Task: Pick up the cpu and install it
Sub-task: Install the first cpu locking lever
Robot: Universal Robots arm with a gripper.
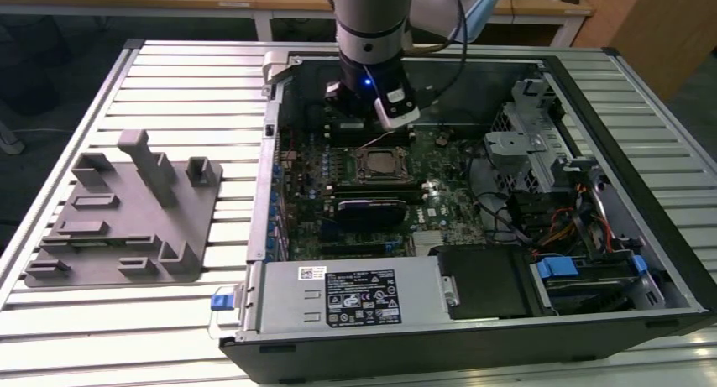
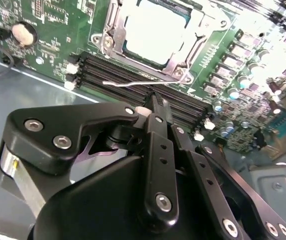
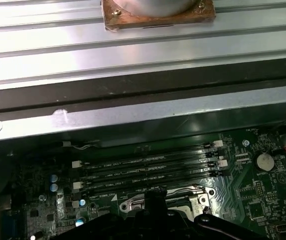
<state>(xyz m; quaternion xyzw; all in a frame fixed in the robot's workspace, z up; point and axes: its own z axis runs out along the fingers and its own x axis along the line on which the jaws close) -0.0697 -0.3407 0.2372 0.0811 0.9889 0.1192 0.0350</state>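
Sitting seated in the black-framed motherboard socket [image 1: 379, 161], the flat silver-topped square cpu [image 2: 155, 31] looks light, rigid, fragile, best gripped by opposite edges; the black gripper [image 2: 153, 107] jaws hover clenched, empty.

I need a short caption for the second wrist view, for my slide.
Gripper above the memory slots, beside the socket with the cpu seated in it.
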